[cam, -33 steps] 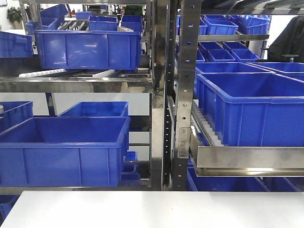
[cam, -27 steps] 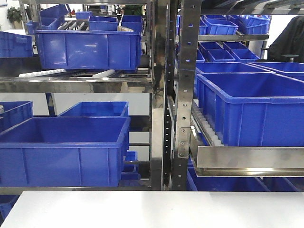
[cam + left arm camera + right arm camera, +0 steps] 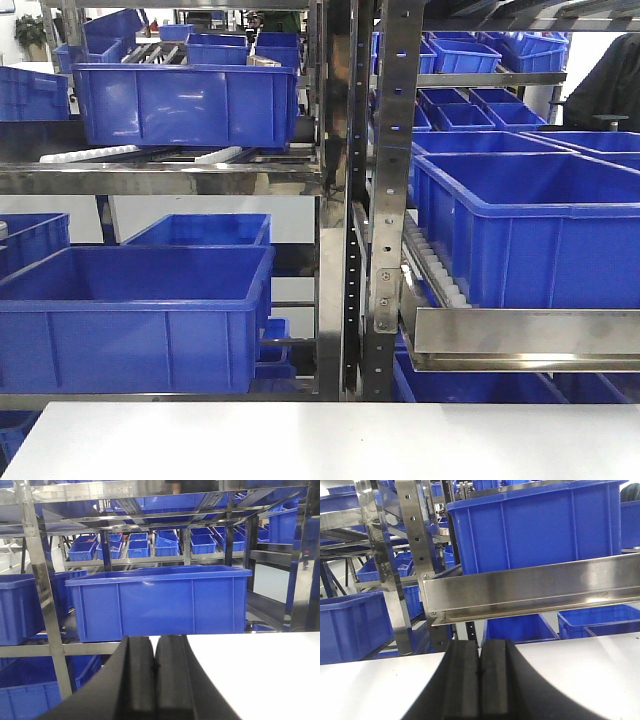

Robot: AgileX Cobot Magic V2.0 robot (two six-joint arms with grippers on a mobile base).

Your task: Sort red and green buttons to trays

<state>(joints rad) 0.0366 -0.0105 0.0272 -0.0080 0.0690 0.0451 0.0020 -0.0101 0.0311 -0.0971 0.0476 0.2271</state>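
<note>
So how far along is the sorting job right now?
Nothing looks done yet: no button or tray shows in any view, only blue crates on steel racks behind the white table. In hand: nothing. The left end effector and right end effector are both shut with nothing between the fingers, over the table. Left to do: seemingly the whole sort.

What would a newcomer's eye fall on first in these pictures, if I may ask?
Deep blue crates on the steel racks dominate the front view, with the white table along its bottom edge. Low in each wrist view, the left gripper and right gripper are shut, fingers pressed together over that table with nothing between them.
</note>
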